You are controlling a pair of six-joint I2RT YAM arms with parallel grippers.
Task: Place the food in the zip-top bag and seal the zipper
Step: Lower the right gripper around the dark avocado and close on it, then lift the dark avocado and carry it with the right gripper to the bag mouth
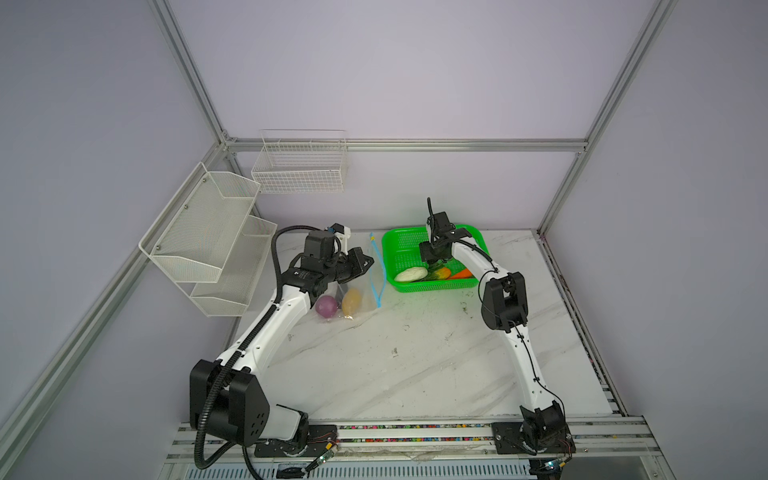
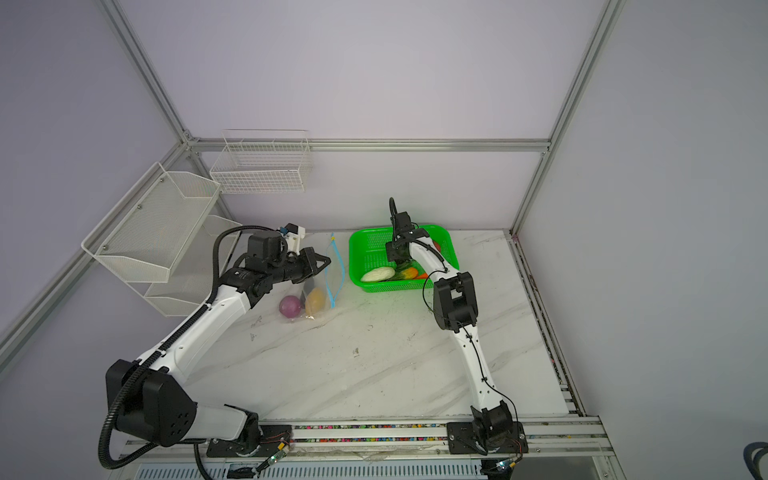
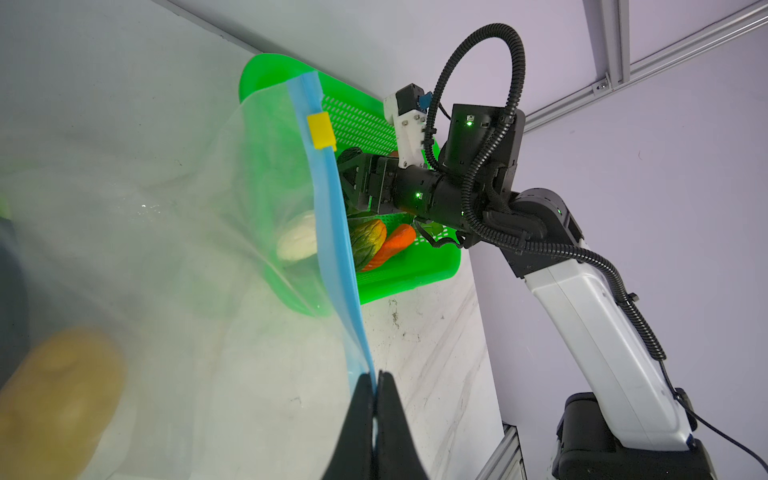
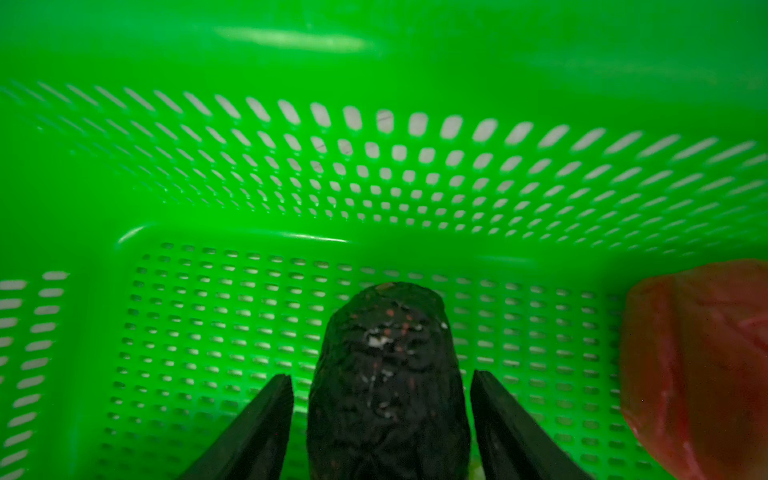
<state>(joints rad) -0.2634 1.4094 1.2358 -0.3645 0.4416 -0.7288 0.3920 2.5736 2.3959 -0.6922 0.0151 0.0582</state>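
Pale lilac walls (image 1: 415, 62) edged by aluminium frame rails (image 1: 415, 145) enclose a white marble-patterned worktop (image 1: 395, 374), with white mesh shelves (image 1: 199, 232) and a wire basket (image 1: 299, 166) wall-mounted.

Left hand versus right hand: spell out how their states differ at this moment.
The left hand is shut, pinching the zipper of the zip-top bag. The right hand is open, with a gap on each side of the dark avocado between its fingers. The left hand works at the bag's edge, while the right hand is down inside the green basket. Both have black, tapered fingers.
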